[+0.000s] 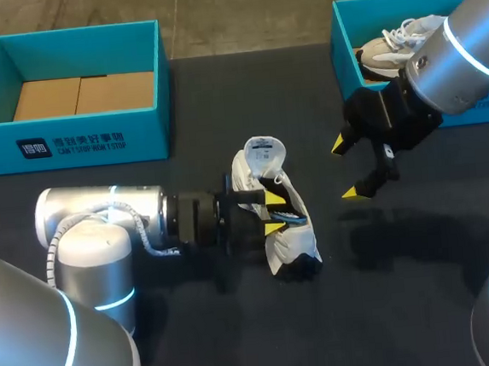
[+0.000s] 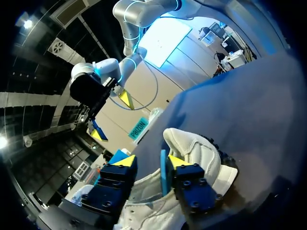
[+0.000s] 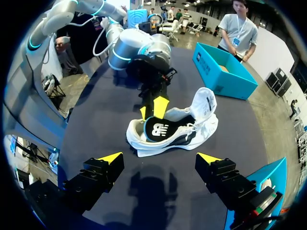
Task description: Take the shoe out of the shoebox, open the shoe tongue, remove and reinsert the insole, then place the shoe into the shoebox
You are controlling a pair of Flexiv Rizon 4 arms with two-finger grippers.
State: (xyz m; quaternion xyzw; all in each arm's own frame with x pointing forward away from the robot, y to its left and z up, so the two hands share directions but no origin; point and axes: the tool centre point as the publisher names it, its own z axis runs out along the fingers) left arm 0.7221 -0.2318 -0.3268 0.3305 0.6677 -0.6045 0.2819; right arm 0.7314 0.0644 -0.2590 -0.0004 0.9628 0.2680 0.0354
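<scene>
A white shoe (image 1: 286,244) stands on its sole at the table's middle, its tongue (image 1: 263,151) pulled up toward the far edge. In the right wrist view its dark insole (image 3: 158,130) shows inside the shoe (image 3: 192,132). My left gripper (image 1: 273,214) is at the shoe's mouth with its fingers apart. In the left wrist view the insole's blue edge (image 2: 163,172) rests against one finger (image 2: 178,162) while the other finger (image 2: 122,160) stands clear of it. My right gripper (image 1: 344,170) hangs open above the table to the shoe's right, holding nothing.
A teal shoebox (image 1: 69,138) with cardboard inside stands at the back left. A second teal shoebox (image 1: 344,50) at the back right holds another shoe (image 1: 391,42), partly covered by my right arm.
</scene>
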